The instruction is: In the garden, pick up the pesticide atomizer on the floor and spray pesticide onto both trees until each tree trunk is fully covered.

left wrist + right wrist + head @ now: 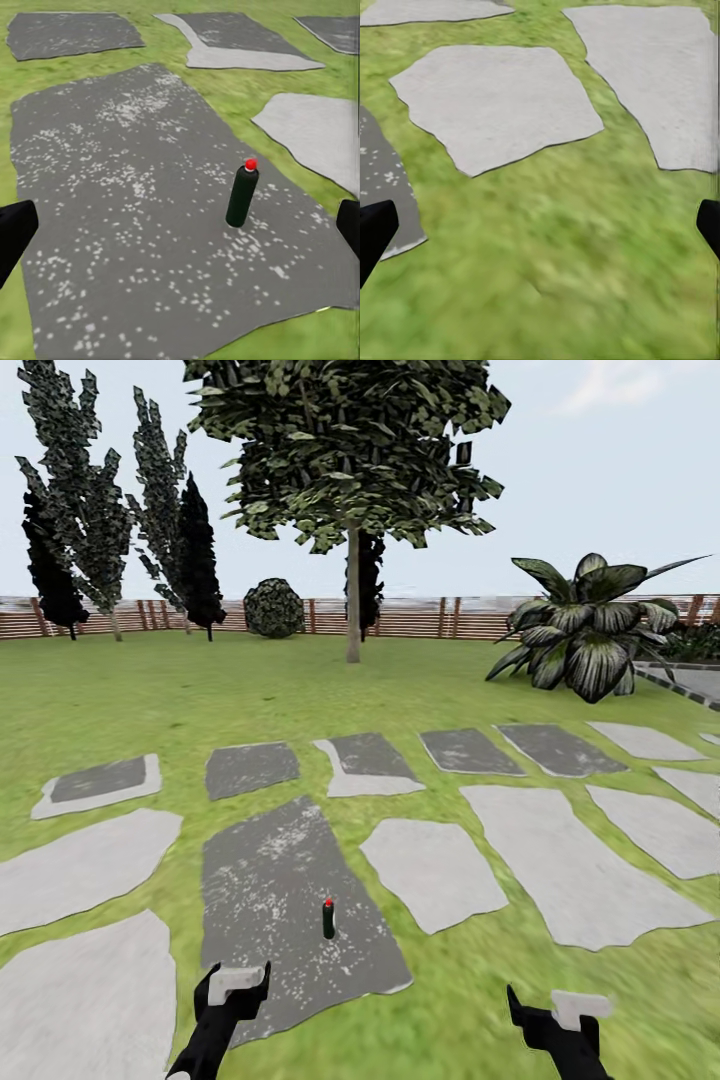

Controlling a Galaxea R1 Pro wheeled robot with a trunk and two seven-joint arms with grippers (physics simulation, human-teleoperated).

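The pesticide atomizer [328, 918] is a small dark bottle with a red cap, standing upright on a dark grey paving slab [280, 880] speckled white. In the left wrist view the atomizer [242, 193] stands ahead of my left gripper [180, 232], whose black fingers sit wide apart at the picture's edges. My left gripper [238, 978] is open, short of the bottle and to its left. Open as well, my right gripper [560, 1008] hangs over the grass floor [562, 247]. One tree rises far ahead on the lawn, with its trunk [353, 600] bare and grey-brown.
Pale and dark stone slabs [435, 870] lie across the garden lawn with grass strips between them. A broad-leaved plant [585, 625] stands at the right, dark conifers [190, 560] and a round bush [273, 608] at the back, before a wooden slat fence [430, 617].
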